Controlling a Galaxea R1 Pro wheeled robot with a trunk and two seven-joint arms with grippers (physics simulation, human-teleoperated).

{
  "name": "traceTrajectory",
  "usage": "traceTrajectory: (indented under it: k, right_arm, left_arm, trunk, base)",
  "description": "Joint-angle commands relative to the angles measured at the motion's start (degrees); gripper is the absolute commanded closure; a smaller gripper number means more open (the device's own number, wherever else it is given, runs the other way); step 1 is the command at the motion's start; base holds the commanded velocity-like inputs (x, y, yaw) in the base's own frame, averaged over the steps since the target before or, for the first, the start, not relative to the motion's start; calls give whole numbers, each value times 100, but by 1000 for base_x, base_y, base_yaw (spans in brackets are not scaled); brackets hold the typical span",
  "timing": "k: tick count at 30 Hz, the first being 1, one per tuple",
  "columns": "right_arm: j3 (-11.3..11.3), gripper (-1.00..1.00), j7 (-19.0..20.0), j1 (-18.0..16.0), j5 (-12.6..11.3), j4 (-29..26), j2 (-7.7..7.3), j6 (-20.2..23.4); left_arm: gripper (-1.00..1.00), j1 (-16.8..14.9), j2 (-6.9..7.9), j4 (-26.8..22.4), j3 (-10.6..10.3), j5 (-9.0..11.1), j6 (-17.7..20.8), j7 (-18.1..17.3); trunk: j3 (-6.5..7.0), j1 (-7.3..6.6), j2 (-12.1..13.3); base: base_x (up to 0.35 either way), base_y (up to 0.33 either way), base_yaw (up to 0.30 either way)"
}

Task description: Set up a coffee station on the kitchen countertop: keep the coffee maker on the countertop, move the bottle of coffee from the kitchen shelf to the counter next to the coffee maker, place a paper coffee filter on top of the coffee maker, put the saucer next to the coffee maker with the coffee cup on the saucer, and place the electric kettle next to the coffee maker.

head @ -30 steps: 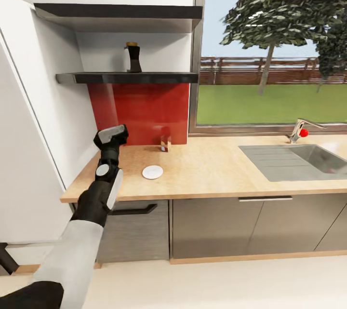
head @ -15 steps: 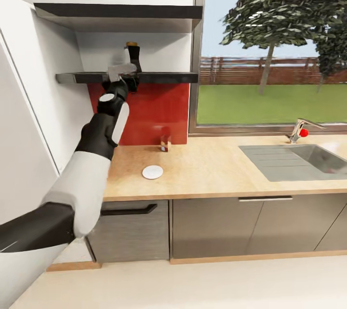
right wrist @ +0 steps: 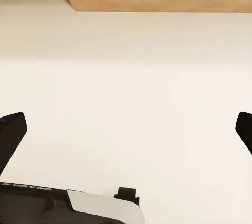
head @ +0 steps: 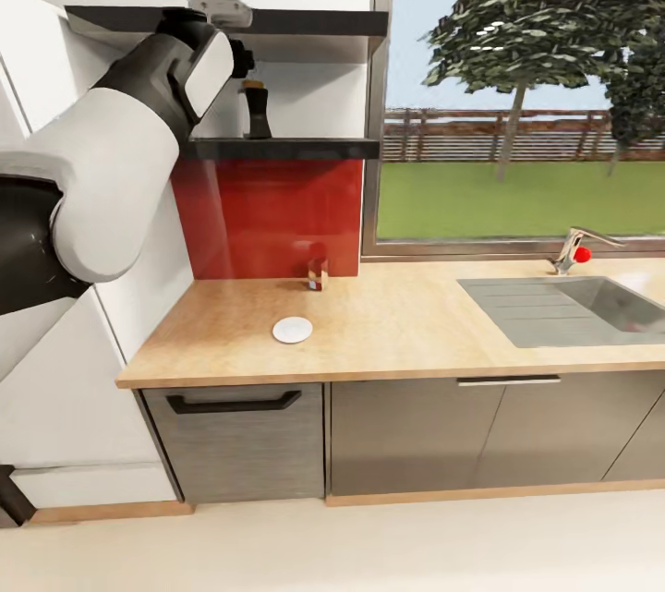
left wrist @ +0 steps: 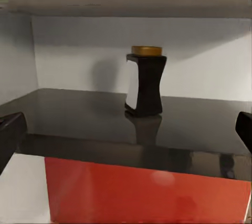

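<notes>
Bottle of coffee (head: 256, 109) seen upright on lower shelf (head: 305, 149), untouched. Left gripper (left wrist: 126, 129) spread wide before it, well apart. Right gripper (right wrist: 126, 129) spread over floor (right wrist: 126, 66). Saucer (head: 292, 330) on countertop (head: 397, 324).

— What sort of place is this?
— A home kitchen: wooden countertop (head: 397, 324), steel sink (head: 577, 308) with faucet (head: 574, 250) at right, red backsplash (head: 272, 213), cabinets (head: 416, 435) below.
— And the far side?
— A window (head: 522, 84) facing a lawn.

Glossy dark shelf (left wrist: 94, 124) mirroring the matt black coffee bottle (left wrist: 144, 85), its lid (left wrist: 146, 50) golden; light wood-grain worktop (head: 406, 324); brushed steel sink (head: 591, 308); glossy red backsplash (head: 277, 213)
</notes>
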Motion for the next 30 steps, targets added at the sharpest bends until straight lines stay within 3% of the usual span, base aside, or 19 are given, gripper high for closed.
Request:
traceTrajectory:
  k: [1, 9, 11, 13, 15, 17, 22, 25, 30]
  right_arm:
    - [-37, -100, 51, -4, 6, 2, 4, -14]
    - [-55, -100, 54, -4, 21, -1, -30, 119]
    - [-41, -100, 59, -4, 32, 496, -36, 490]
    - [-30, -100, 60, -4, 62, 1488, -75, 815]
    - [-20, -100, 55, -4, 132, 2323, -178, 957]
    - [1, -100, 54, 2, 217, 2699, -285, 1015]
    - [33, -100, 46, 34, 429, 2920, -363, 1039]
    - [38, -100, 0, 39, 603, 2925, -347, 1041]
    - [28, -100, -148, 34, 677, 2812, -304, 1048]
  left_arm:
    - [-100, -17, 0, 2, -19, 36, 84, 103]
    - [-100, -17, 6, 1, -29, 37, 178, 195]
    - [-100, -17, 17, 0, -48, 34, 184, 196]
    - [-100, -16, 24, 0, -59, 32, 187, 196]
    - [-100, -16, 25, 0, -66, 32, 188, 196]
    - [-100, -16, 25, 0, -59, 32, 188, 196]
    - [-100, -11, 21, 0, -21, 43, 195, 190]
    - [-100, -8, 25, 0, -3, 73, 197, 188]
    - [-100, -8, 22, 5, 5, 91, 198, 188]
  trunk:
    - [-13, 3, -11]
    - [-13, 3, -11]
    - [-13, 3, -11]
    - [-13, 3, -11]
    - [-13, 3, -11]
    - [-13, 3, -11]
    - [-13, 3, -11]
    - [-13, 3, -11]
    - [-13, 3, -11]
  base:
    - [0, 0, 0]
    - [0, 0, 0]
    - [0, 0, 0]
    - [0, 0, 0]
    - [0, 0, 0]
    - [0, 0, 0]
    - [35, 0, 0]
    - [260, 0, 0]
    - [326, 0, 0]
